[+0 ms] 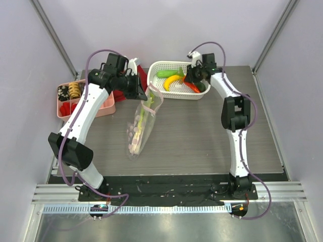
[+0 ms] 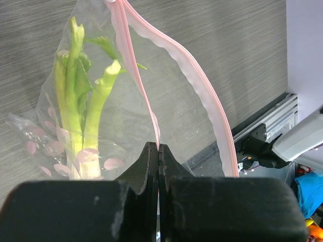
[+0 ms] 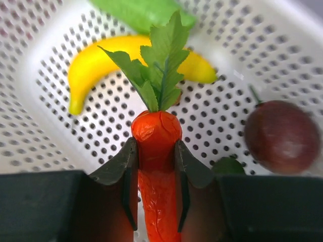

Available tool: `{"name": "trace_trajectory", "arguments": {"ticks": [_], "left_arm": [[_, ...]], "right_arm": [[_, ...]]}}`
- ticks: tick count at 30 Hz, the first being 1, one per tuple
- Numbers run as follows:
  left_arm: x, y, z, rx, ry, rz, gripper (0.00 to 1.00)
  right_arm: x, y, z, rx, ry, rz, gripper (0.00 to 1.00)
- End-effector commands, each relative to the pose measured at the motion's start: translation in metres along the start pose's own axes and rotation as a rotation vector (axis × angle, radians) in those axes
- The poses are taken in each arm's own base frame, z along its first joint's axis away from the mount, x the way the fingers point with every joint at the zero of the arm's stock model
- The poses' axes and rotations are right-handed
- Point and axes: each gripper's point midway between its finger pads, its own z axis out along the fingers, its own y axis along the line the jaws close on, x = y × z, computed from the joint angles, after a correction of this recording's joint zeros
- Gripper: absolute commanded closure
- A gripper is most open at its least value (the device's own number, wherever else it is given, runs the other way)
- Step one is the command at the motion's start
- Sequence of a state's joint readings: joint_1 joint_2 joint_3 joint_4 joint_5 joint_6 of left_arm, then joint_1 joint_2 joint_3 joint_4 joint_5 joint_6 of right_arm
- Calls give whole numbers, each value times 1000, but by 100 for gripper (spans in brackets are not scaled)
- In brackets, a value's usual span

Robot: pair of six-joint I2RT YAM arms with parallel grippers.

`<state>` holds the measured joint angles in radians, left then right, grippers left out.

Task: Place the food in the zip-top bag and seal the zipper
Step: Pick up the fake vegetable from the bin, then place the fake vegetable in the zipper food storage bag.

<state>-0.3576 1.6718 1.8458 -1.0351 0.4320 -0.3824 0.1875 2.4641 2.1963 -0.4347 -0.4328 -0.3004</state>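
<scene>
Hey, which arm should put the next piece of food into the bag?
Right. The right gripper is shut on the red-orange vegetable at the white basket, ready to carry it over. The left gripper pinches the bag's pink zipper strip, holding its mouth open.

Leek (image 1: 141, 121) inside bag (image 1: 151, 108), basket (image 1: 153, 75) behind.

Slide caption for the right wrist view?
Right fingers grip a toy carrot in the perforated basket, near a banana.
</scene>
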Motion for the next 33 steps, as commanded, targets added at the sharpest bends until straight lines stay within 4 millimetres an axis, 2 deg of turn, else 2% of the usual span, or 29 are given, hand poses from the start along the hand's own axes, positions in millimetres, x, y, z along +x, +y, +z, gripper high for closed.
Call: {"name": "trace_trajectory", "arguments": {"ticks": [1,3,6,9,10,11,12,13,14,15,17,18,19,20,21,23,24,26,27,28,30,31,33], "left_arm": [[-9,-8,-4,40,-44,12,100],[-9,-8,-3,42,-43,7,100],[-9,-10,-3,48,-38,5,100],[-12,-8,-7,41,-57,3,100],[-13,-8,-8,40,-67,-1,100],[-14,-7,-7,44,-74,-6,100],[-14,-9,-7,55,-75,-10,100],[-14,-10,-10,64,-79,-25,100],[-13,-14,-9,95,-72,-30,100],[-12,-16,-10,107,-70,-40,100],[-10,-19,-10,129,-61,-64,100],[-11,-20,-10,138,-65,-67,100],[-11,-21,-12,146,-69,-70,100],[-11,-19,-11,143,-69,-85,100],[-13,-20,-11,146,-74,-81,100],[-15,-17,-12,144,-79,-97,100],[-16,-17,-13,147,-81,-102,100],[-19,-17,-15,152,-93,-119,100],[-20,-16,-16,155,-96,-126,100],[-20,-17,-16,163,-97,-127,100],[-22,-18,-19,168,-104,-131,100],[-23,-17,-20,169,-111,-130,100],[-25,-18,-24,171,-129,-128,100]], "right_arm": [[-167,10,-118,-16,-476,146,99],[-184,18,-140,-32,-533,158,99],[-193,24,-149,-57,-555,187,99],[-213,37,-173,-104,-608,235,99],[-229,44,-192,-124,-678,235,99],[-239,54,-206,-180,-719,350,99],[-229,59,-202,-206,-721,419,99],[-259,74,-243,-251,-868,402,99],[-264,84,-251,-281,-911,440,99],[-258,81,-248,-268,-945,570,99],[-276,94,-282,-251,-1070,607,99],[-279,114,-280,-267,-1065,689,99],[-277,107,-277,-189,-1078,775,99],[-281,122,-284,-196,-1087,795,99],[-279,144,-277,-217,-1060,816,99],[-274,163,-272,-220,-1031,856,99],[-267,187,-267,-249,-999,859,99],[-258,197,-266,-199,-1013,876,99],[-247,209,-263,-186,-998,859,99],[-242,228,-262,-190,-994,827,99],[-225,238,-257,-155,-973,829,99],[-217,250,-251,-160,-940,830,99],[-197,259,-239,-144,-875,833,99]]}}
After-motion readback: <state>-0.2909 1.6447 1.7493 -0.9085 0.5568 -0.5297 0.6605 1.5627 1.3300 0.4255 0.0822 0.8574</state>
